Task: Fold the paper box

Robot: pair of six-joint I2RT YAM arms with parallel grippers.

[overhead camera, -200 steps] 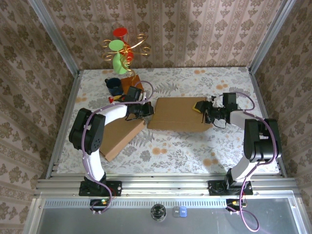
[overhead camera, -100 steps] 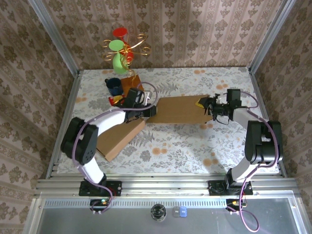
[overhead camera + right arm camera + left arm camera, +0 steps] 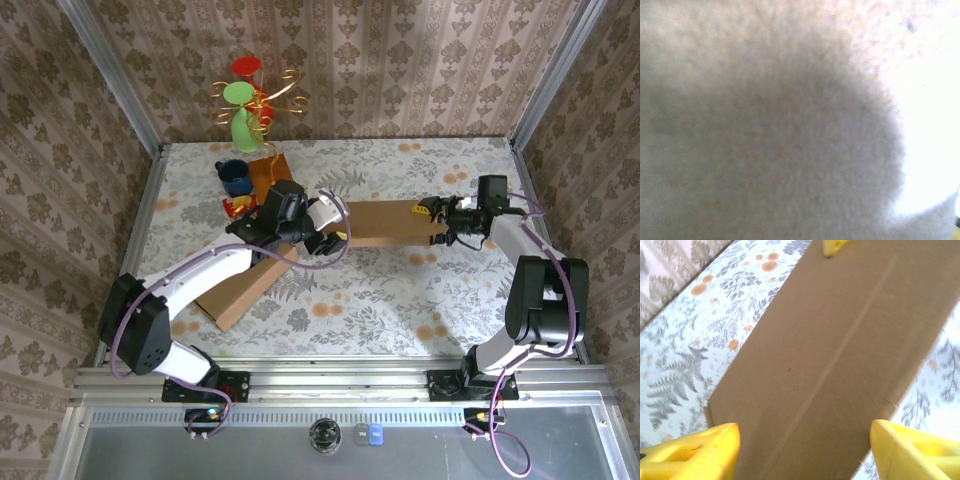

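Counter (image 3: 400, 290): lies below the box at its middle.
Box (image 3: 385, 225): held up, long axis running from arm to arm.
Left jaws: wide apart and empty at the box's left end, panel straight ahead.
Right jaws: at the box's right end; grip cannot be told.

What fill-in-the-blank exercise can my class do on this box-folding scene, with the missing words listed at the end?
1. The left gripper has ____ fingertips.
2. Its jaws are ____ (open or shut).
3. The mug is coloured ____.
4. Seen from the top camera, the right gripper is at the ____ end of the cardboard sheet.

Missing words: yellow; open; blue; right.
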